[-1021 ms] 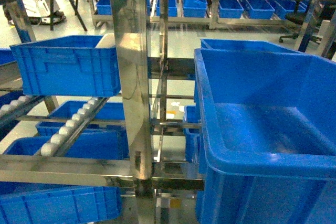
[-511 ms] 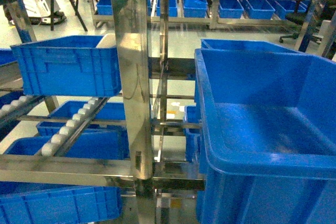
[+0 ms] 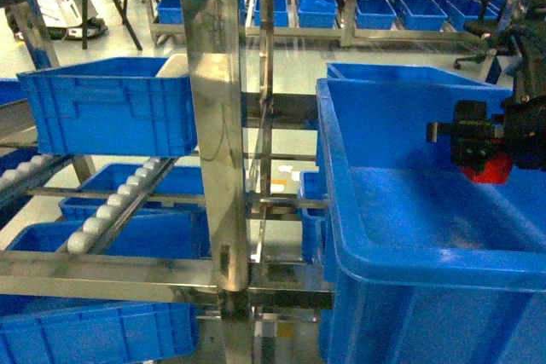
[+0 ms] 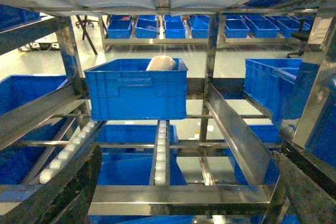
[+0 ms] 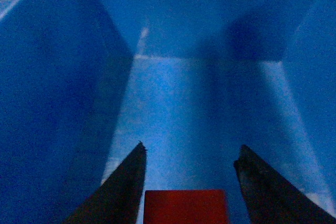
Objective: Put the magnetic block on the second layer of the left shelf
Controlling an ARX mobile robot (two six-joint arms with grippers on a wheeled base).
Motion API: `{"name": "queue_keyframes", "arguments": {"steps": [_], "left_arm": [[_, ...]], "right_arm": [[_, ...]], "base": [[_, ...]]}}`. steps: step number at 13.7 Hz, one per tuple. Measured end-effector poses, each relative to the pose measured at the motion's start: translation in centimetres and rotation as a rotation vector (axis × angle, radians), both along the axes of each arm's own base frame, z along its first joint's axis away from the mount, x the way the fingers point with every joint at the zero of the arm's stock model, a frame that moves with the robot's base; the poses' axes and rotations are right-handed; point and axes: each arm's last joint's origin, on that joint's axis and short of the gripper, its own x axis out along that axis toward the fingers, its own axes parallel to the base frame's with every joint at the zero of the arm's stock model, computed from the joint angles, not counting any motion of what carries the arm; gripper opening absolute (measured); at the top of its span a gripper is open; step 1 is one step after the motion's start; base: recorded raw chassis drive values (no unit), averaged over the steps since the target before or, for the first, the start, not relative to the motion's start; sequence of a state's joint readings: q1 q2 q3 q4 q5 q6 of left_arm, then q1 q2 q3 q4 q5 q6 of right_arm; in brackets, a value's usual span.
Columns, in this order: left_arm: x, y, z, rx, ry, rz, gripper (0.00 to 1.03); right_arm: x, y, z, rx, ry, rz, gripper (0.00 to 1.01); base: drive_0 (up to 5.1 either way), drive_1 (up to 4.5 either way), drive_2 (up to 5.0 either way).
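The magnetic block (image 3: 489,171), a small red cube, hangs under my right gripper (image 3: 473,144) at the right edge of the head view, over the big blue crate (image 3: 329,178). In the right wrist view the magnetic block (image 5: 186,206) sits between the two dark fingers, and my right gripper (image 5: 191,153) is shut on it, with the crate's floor beyond. The left shelf second layer (image 3: 119,202) is a steel tier with white rollers bearing a blue crate (image 3: 107,112). My left gripper (image 4: 187,153) stands open and holds nothing, facing that crate (image 4: 135,88).
A shiny steel upright (image 3: 213,125) divides the left rack from the right crate. A white object (image 4: 160,63) lies in the left crate. More blue crates (image 3: 94,330) sit on lower tiers and on racks (image 3: 401,10) across the aisle.
My right gripper has come into the head view from the right, carrying the red block over the big right crate. The racks and crates have not moved.
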State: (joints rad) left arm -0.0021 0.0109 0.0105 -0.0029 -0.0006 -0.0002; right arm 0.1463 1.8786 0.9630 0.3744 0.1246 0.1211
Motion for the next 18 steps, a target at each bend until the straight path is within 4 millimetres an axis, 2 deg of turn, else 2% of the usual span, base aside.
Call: {"name": "queue_keyframes", "arguments": {"steps": [1, 3, 4, 5, 8, 10, 13, 18], "left_arm": [[0.0, 0.0, 0.0, 0.0, 0.0, 0.0, 0.98], [0.0, 0.0, 0.0, 0.0, 0.0, 0.0, 0.98], [0.0, 0.0, 0.0, 0.0, 0.0, 0.0, 0.98], [0.0, 0.0, 0.0, 0.0, 0.0, 0.0, 0.98], [0.0, 0.0, 0.0, 0.0, 0.0, 0.0, 0.98], [0.0, 0.0, 0.0, 0.0, 0.001, 0.0, 0.98], [0.0, 0.0, 0.0, 0.0, 0.001, 0.0, 0.98], [0.0, 0.0, 0.0, 0.0, 0.001, 0.0, 0.98]], "right_arm": [[-0.7, 0.2, 0.2, -0.062, -0.061, -0.007, 0.61], [-3.3, 0.4, -0.2, -0.179, -0.131, 0.015, 0.86], [-4.3, 0.3, -0.4, -0.202, -0.149, 0.012, 0.95], [-5.8, 0.1, -0.3, -0.208, -0.187, -0.01, 0.99], [-9.8, -0.6, 1.0, -0.138, -0.275, -0.075, 0.98], [-11.8, -1.6, 0.3, -0.052, -0.243, -0.15, 0.98], [-15.0, -3.0, 3.0, -0.01, -0.369, -0.211, 0.98], [-20.7, -4.1, 4.7, 0.002, -0.461, -0.163, 0.98]], "base": [[0.0, 0.0, 0.0], [0.0, 0.0, 0.0], [0.0, 0.0, 0.0], [0.0, 0.0, 0.0], [0.0, 0.0, 0.0], [0.0, 0.0, 0.0], [0.0, 0.0, 0.0], [0.0, 0.0, 0.0]]}}
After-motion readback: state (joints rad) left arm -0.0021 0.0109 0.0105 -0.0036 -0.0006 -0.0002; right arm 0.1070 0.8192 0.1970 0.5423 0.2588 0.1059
